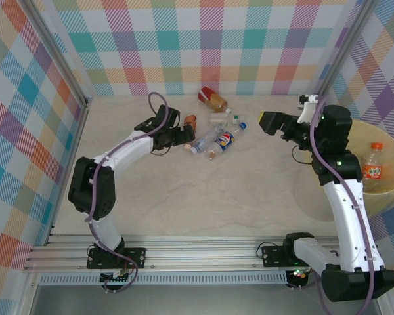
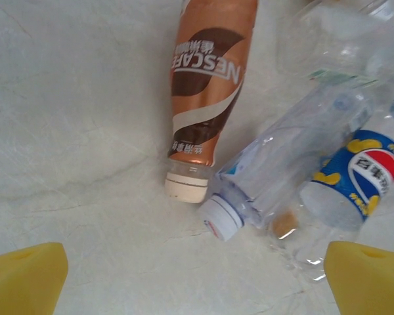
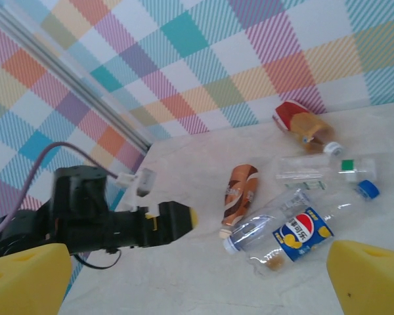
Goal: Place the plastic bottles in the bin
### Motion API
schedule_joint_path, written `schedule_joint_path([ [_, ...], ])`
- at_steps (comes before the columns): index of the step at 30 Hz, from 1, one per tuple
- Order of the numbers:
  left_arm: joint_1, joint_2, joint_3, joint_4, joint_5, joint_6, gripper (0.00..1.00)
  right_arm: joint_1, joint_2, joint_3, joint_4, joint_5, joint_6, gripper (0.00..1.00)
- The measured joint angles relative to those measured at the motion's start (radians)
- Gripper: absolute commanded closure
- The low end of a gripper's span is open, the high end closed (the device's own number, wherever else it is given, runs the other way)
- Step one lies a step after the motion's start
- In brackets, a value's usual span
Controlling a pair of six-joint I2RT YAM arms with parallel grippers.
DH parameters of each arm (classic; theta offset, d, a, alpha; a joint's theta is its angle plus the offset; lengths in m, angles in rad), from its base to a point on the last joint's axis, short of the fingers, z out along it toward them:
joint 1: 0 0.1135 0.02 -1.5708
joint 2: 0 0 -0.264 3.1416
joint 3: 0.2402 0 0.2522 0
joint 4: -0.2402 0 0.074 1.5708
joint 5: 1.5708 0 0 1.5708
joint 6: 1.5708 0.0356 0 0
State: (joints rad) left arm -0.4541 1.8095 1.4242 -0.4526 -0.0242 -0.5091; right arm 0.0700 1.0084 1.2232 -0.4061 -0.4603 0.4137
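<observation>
Near the middle of the table (image 1: 249,190), left gripper (image 1: 186,136): jaws spread to full width, nothing held. In the left wrist view its yellow pads (image 2: 26,279) frame bare tabletop just short of the nearest bottle caps.
Coffee bottle (image 2: 207,85): brown label, pale cap. It lies on its side on the table, leftmost of the cluster, cap end towards the left gripper.
Clear bottle (image 2: 282,164): white cap. It lies on its side just right of the coffee bottle, the two caps near each other, and its flank touches the cola bottle.
Cola bottle (image 2: 361,177): blue label, blue cap. It lies on its side against the clear bottle, with a small brown residue at its base end.
Green-patched bottle (image 3: 315,172): clear. It lies on its side behind the cola bottle.
Red-labelled bottle (image 3: 302,125): brown liquid inside. It lies on its side at the back of the cluster, nearest the checked wall (image 1: 217,46).
Right gripper (image 1: 268,123): jaws at full spread, nothing held. It sits right of the cluster and apart from it, pointing towards the bottles.
Orange-labelled bottle (image 1: 373,164): orange cap. It is inside the bin.
Bin (image 1: 384,197): round, pale yellow. It stands at the far right, partly hidden behind the right arm (image 1: 345,210).
</observation>
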Motion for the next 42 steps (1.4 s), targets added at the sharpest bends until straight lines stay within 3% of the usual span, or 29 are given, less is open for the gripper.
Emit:
schedule_joint_path([
  [23, 0.041, 0.492, 0.513, -0.138, 0.033, 0.081, 0.11, 0.063, 0.031, -0.071, 0.068, -0.008, 0.079, 0.00],
  [42, 0.080, 0.557, 0.528, -0.171, -0.001, 0.078, 0.28, 0.069, 0.031, -0.061, -0.027, 0.038, 0.074, 0.00],
])
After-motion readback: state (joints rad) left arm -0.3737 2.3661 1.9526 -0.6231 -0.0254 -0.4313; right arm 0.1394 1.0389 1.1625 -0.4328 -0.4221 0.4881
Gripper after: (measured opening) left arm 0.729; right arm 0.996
